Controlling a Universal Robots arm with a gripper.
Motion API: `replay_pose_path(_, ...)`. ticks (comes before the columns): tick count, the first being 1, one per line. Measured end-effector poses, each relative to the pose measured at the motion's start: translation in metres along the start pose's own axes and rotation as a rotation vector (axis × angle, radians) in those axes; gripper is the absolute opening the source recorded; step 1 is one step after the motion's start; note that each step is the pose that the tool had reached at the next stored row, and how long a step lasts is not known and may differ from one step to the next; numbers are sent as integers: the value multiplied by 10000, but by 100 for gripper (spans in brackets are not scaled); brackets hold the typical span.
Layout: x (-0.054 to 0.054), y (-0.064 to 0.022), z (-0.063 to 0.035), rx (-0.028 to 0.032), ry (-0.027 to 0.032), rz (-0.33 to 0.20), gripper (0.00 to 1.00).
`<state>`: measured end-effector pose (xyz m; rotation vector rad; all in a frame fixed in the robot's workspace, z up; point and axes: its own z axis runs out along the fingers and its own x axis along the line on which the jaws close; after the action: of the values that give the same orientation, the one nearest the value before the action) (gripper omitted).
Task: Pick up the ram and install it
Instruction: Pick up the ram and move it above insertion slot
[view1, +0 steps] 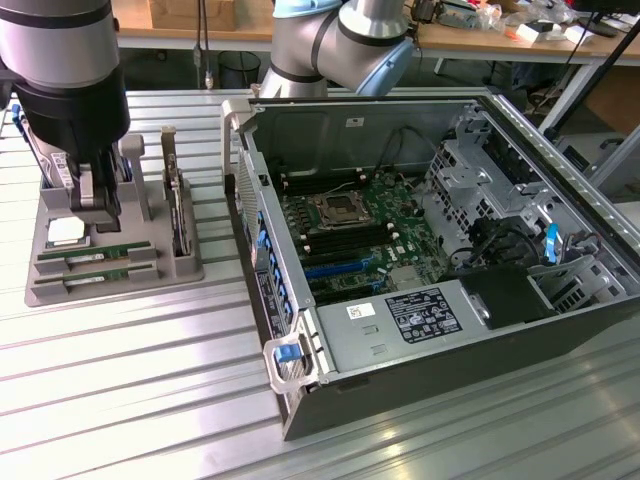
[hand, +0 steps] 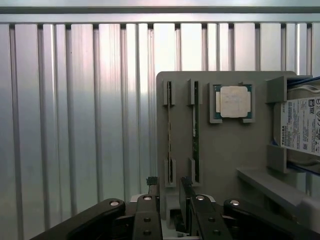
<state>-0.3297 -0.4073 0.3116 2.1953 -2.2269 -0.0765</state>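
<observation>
My jaws stand released above the tray (hand: 225, 150) — the ram (hand: 169, 135) lies in its slot, lined up between them (a second stick (hand: 195, 135) just beside). I must descend straight, centred on it.

Tray (view1: 190, 268) w/ ram (view1: 97, 254) lies exterior view's left of PC case (view1: 450, 372).

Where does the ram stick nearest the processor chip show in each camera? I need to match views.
Exterior view: the ram stick lies in the grey tray at the exterior view's left, beside the processor chip.
Wrist view: it sits in the tray slot between the chip and the second stick.
Shared landmark: the processor chip.
</observation>
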Motion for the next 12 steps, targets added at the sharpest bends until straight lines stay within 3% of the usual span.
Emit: replay_pose_path(12,1,-3,62,-1,3,-76,30)
